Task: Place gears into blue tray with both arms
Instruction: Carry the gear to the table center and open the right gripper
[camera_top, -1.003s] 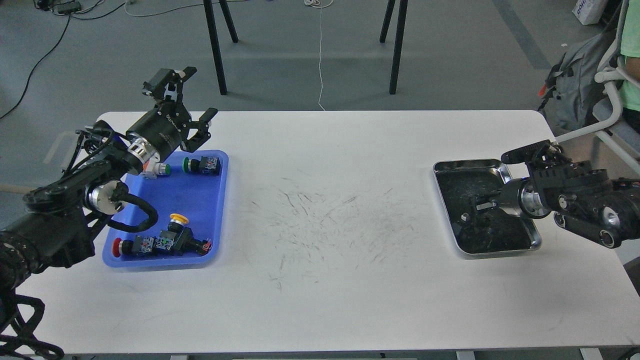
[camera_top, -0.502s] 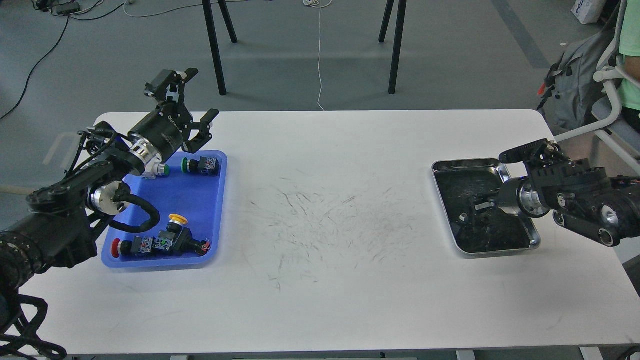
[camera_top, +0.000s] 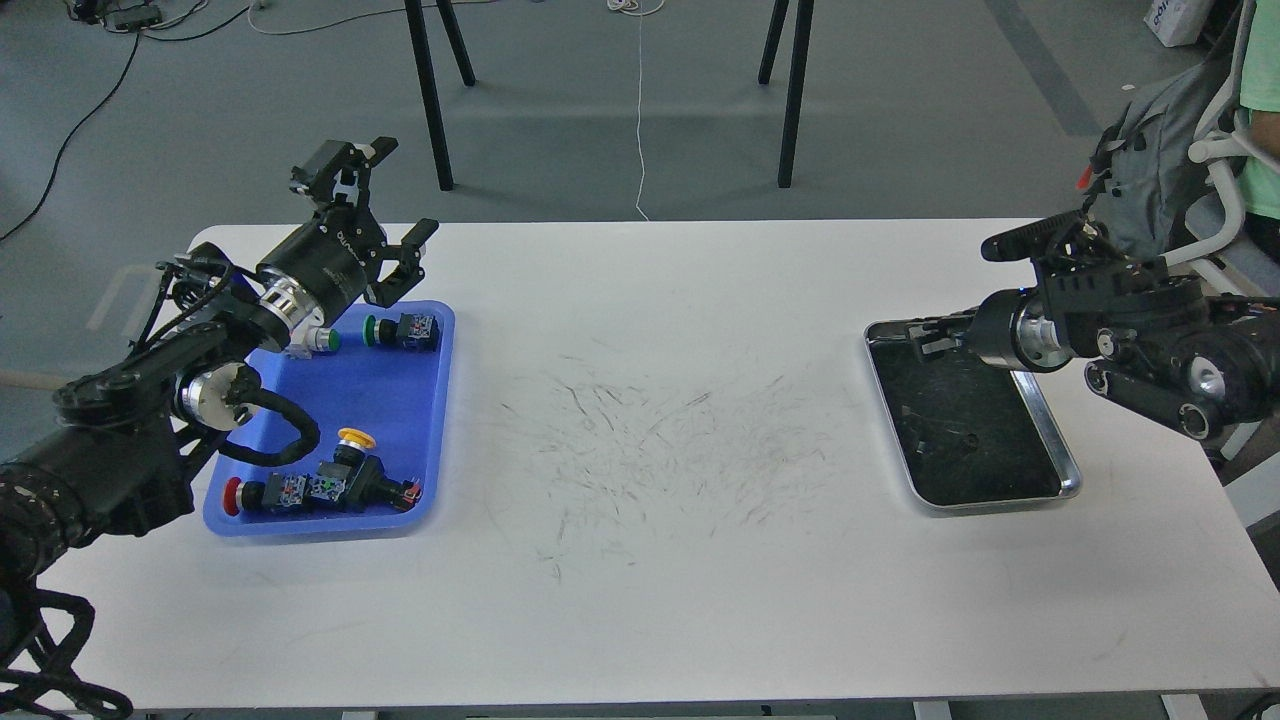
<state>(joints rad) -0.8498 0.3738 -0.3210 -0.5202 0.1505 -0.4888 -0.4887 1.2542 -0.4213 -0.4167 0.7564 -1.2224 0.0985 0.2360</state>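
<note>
Here, from the head view, the white rectangular surface carries a shallow bright-blue plastic tray at the left and a shiny steel tray with a dark bottom at the right, the two well apart. The left tool hangs above the blue tray's far edge, its two fingers spread wide and holding nothing. Coloured push-button switches lie inside the blue tray. The right tool is over the steel tray's far rim; it is dark and small, so I cannot tell its spread. One tiny black toothed gear seems to lie on the steel tray's dark floor.
</note>
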